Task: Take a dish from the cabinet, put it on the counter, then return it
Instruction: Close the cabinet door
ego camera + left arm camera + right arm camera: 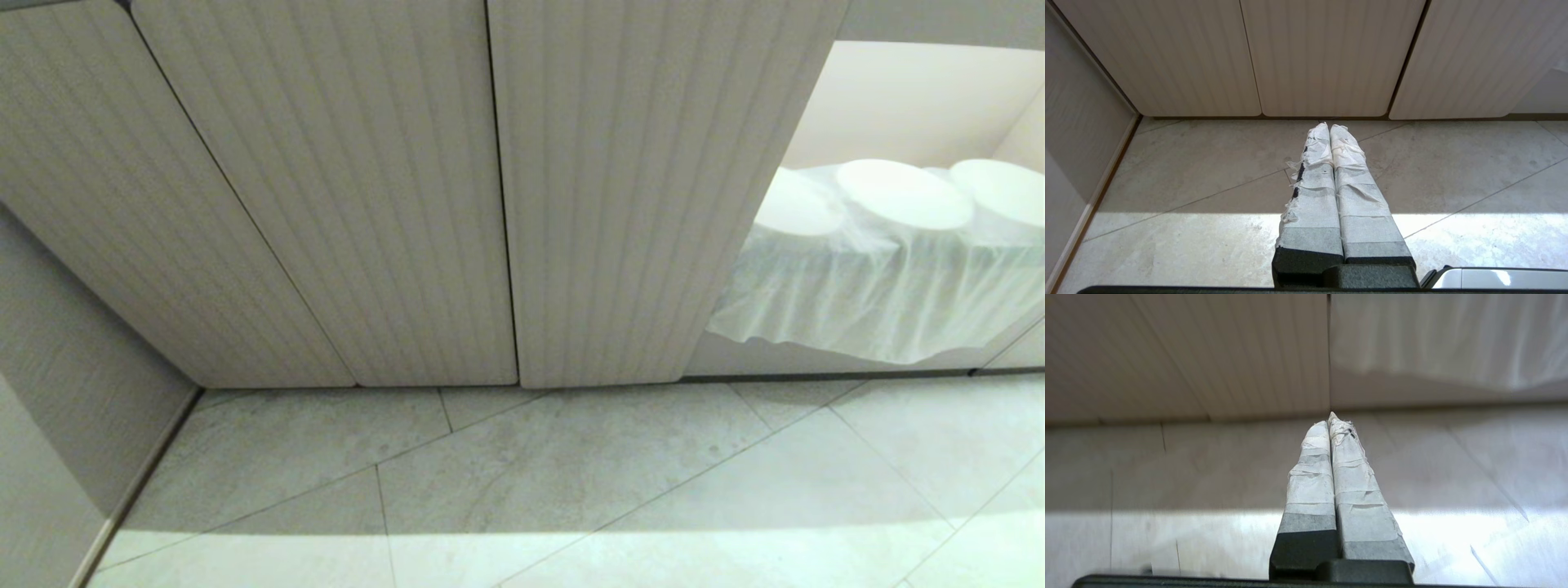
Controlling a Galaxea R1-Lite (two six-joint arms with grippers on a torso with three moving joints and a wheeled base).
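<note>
The cabinet (408,204) fills the head view with its beige ribbed doors closed; the same doors show in the left wrist view (1327,57) and the right wrist view (1208,355). The counter, with white dishes on it, is in view at the right. Neither arm shows in the head view. My left gripper (1329,127) hangs low over the floor tiles, short of the cabinet's foot, its taped fingers pressed together with nothing between them. My right gripper (1329,420) is likewise shut and empty, pointing at the foot of the cabinet doors.
Grey floor tiles (571,490) run up to the cabinet. A wall panel (57,408) closes the left side. To the right of the doors, a counter draped with white cloth (882,294) carries white round plates (902,194).
</note>
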